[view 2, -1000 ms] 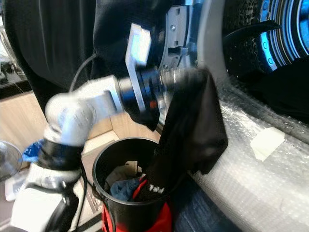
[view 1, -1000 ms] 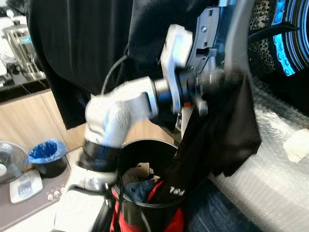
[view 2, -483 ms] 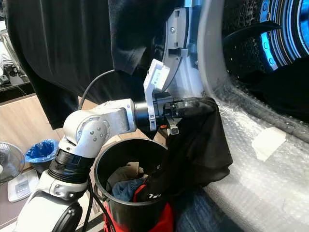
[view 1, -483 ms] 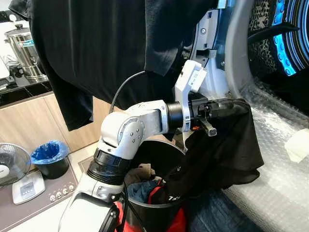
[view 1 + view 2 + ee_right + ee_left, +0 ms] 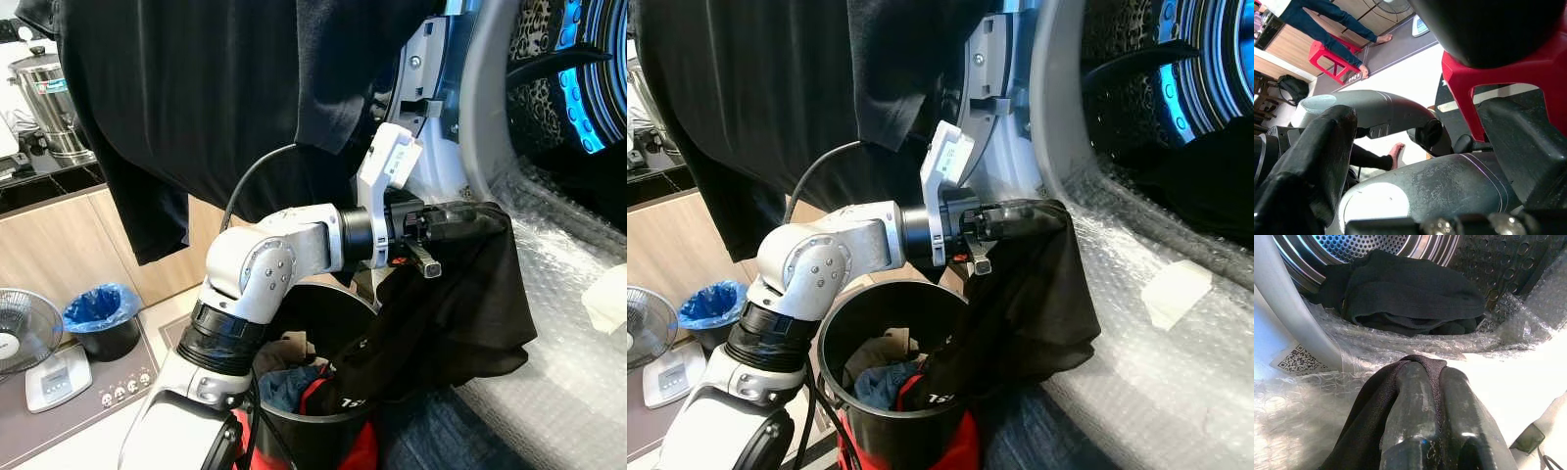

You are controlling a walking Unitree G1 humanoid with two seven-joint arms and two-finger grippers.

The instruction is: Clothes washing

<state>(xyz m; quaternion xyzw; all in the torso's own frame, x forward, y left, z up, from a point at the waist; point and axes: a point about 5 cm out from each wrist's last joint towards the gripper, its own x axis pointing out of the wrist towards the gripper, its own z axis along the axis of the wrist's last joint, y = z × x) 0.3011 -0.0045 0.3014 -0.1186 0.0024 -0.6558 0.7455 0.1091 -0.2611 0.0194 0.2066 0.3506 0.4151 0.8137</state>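
Observation:
My left gripper (image 5: 458, 218) is shut on a black garment (image 5: 460, 304), holding it up in front of the washing machine's opening. The cloth hangs from the fingers, and its lower end with white lettering trails into a black bucket (image 5: 836, 387) of clothes below. In the left wrist view the two fingers (image 5: 1415, 396) pinch a fold of this cloth, with the metal drum (image 5: 1376, 245) just ahead. A pile of black clothes (image 5: 1410, 293) lies inside the drum. My right gripper (image 5: 1415, 147) hangs low and idle, its fingers spread apart.
The bucket stands on a red stool (image 5: 960, 455). Bubble wrap (image 5: 578, 382) covers the machine's sill. A large black garment (image 5: 196, 98) hangs over the open door. A fan (image 5: 20, 333), a blue-lined bin (image 5: 96, 318) and a scale (image 5: 54, 377) sit on the floor at left. A person's legs (image 5: 1327, 19) stand nearby.
One second ago the left arm was blurred in motion; it has swung the garment outward toward the drum and now holds steady. The cloth hangs a little farther out of the bucket.

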